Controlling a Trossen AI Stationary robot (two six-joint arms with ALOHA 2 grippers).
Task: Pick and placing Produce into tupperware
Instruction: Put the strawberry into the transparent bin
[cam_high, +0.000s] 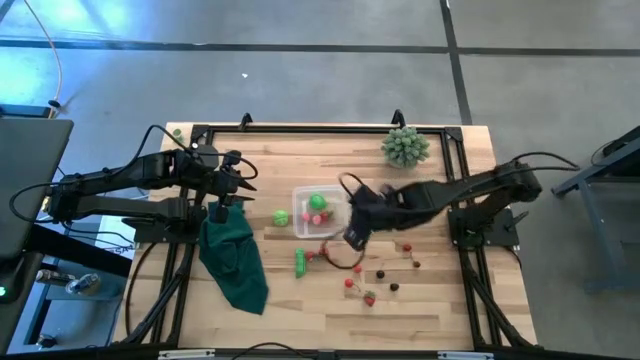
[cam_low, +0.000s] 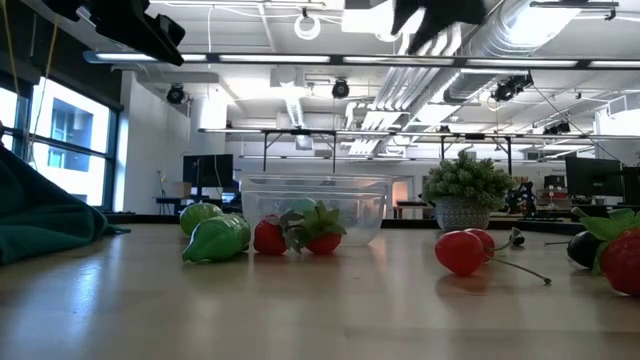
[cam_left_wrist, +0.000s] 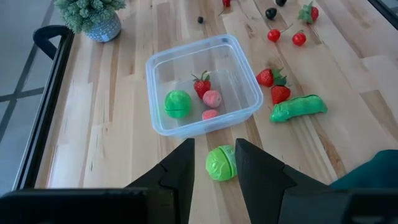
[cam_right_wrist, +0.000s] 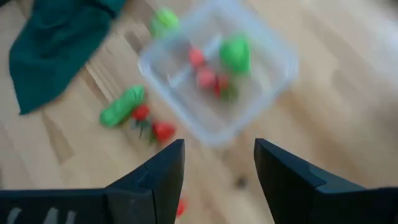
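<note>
Tupperware (cam_left_wrist: 202, 84) sits near mid-table, already loaded with a green round piece (cam_left_wrist: 177, 103), a strawberry (cam_left_wrist: 201, 85) and two pink bits; loose produce is scattered just beside it and farther toward the right arm's side. Right gripper (cam_right_wrist: 217, 165) is moving above the container's near edge, fingers parted, nothing seen between them. Left gripper (cam_left_wrist: 213, 163) is raised beside the tupperware short of a second green ball (cam_left_wrist: 220, 163), fingers apart; the dark green cloth (cam_high: 233, 255) lies on the table below that arm. Judged step: next pick by the right arm. The pair of strawberries (cam_left_wrist: 273, 85) and the green pod (cam_left_wrist: 297, 107) lie close together, so one piece should be straddled squarely, stems avoided. No brands, labels or writing can be read
</note>
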